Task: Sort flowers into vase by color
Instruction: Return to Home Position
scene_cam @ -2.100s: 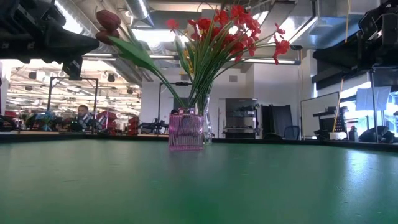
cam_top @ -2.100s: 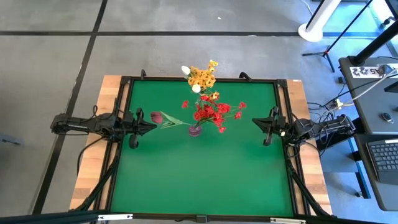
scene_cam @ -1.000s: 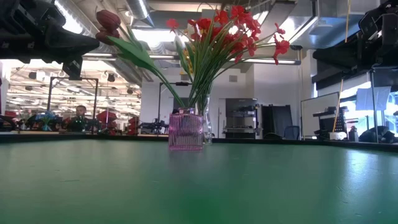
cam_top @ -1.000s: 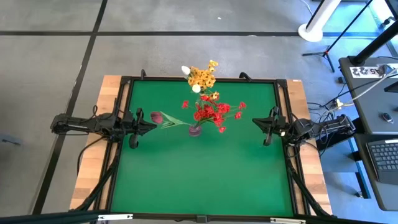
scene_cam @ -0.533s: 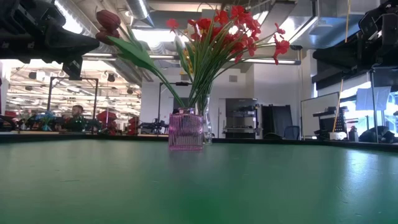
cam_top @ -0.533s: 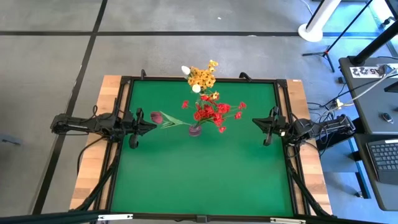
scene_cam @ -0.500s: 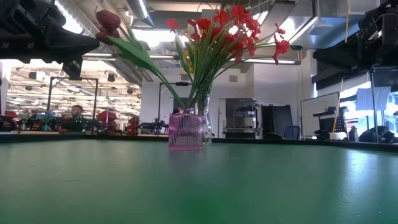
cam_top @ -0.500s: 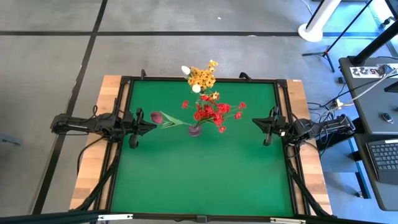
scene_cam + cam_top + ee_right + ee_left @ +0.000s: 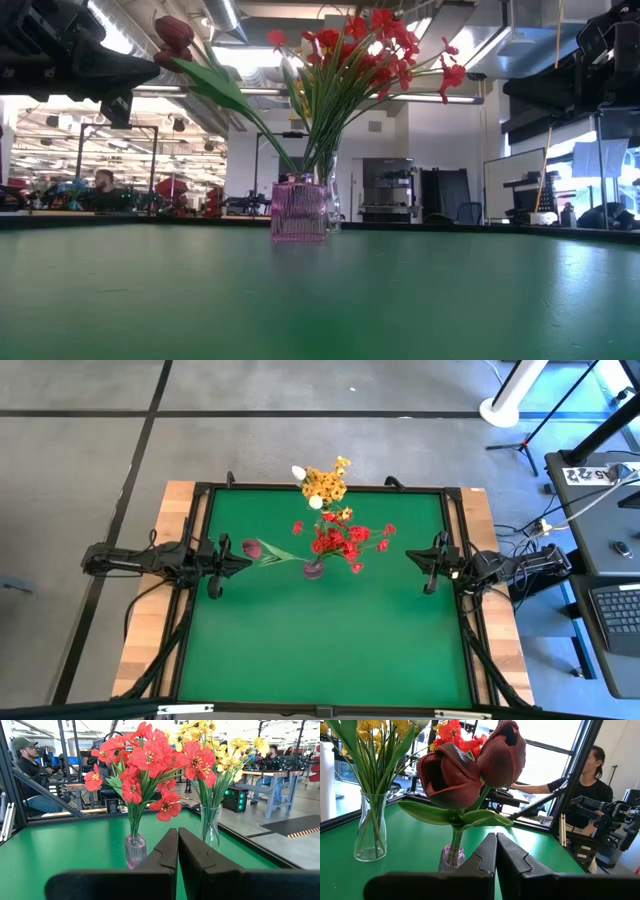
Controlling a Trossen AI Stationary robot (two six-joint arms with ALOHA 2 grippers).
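A small pink ribbed vase (image 9: pixel 314 569) (image 9: pixel 299 210) stands mid-table and holds red blossom clusters (image 9: pixel 340 541) (image 9: pixel 145 757) and two dark red buds (image 9: pixel 251 547) (image 9: pixel 470 765) leaning left. A clear glass vase (image 9: pixel 369 826) (image 9: pixel 210 826) at the far edge holds yellow-orange clusters (image 9: pixel 326 483) and white buds (image 9: pixel 298 471). My left gripper (image 9: pixel 243 557) (image 9: pixel 496 847) hovers shut at the left, its tips just short of the dark red buds. My right gripper (image 9: pixel 410 556) (image 9: pixel 177 842) hovers shut at the right, well away from the flowers.
The green mat (image 9: pixel 320 640) has a black raised frame (image 9: pixel 196 500) around it. The near half of the mat lies open. People sit and stand in the room beyond the table (image 9: pixel 580 785) (image 9: pixel 30 765).
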